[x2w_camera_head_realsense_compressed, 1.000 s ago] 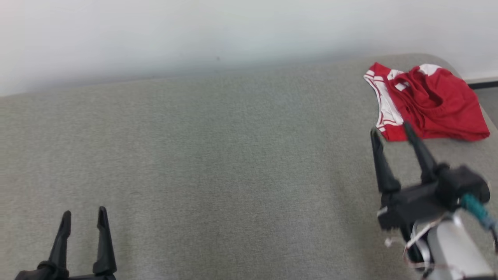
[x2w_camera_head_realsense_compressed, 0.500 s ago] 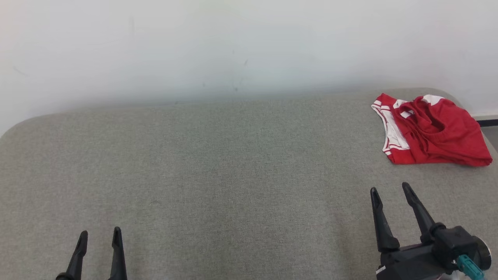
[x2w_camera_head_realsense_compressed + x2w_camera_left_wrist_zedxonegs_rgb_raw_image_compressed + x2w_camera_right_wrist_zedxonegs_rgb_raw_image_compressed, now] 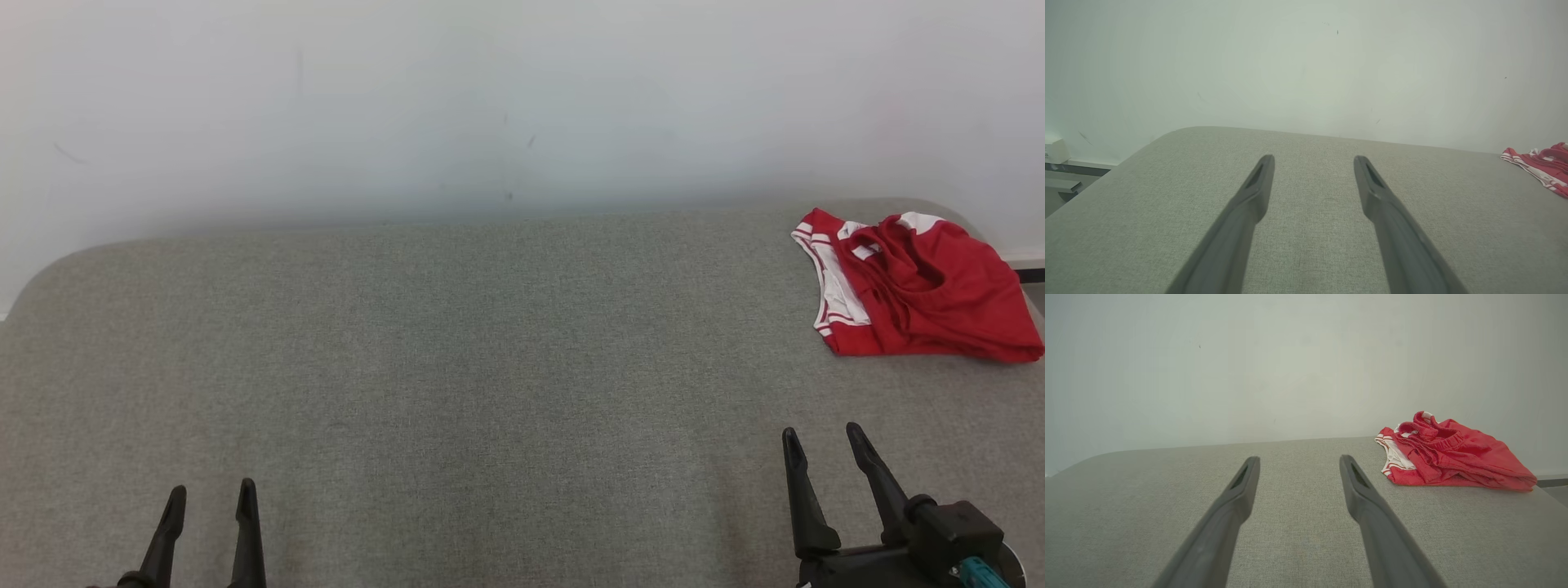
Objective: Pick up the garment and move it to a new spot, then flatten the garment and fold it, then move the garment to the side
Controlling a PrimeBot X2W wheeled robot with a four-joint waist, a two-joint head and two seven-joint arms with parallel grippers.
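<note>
The red garment (image 3: pixel 922 302) lies bunched at the two o'clock corner of the gray table (image 3: pixel 490 367), while the right gripper (image 3: pixel 820 430) at five o'clock and left gripper (image 3: pixel 212 487) at seven o'clock hover spread wide, holding nothing.

Red garment (image 3: pixel 918 298) with white striped trim, loosely folded and rumpled, lying at table's (image 3: pixel 457 367) far right corner.
</note>
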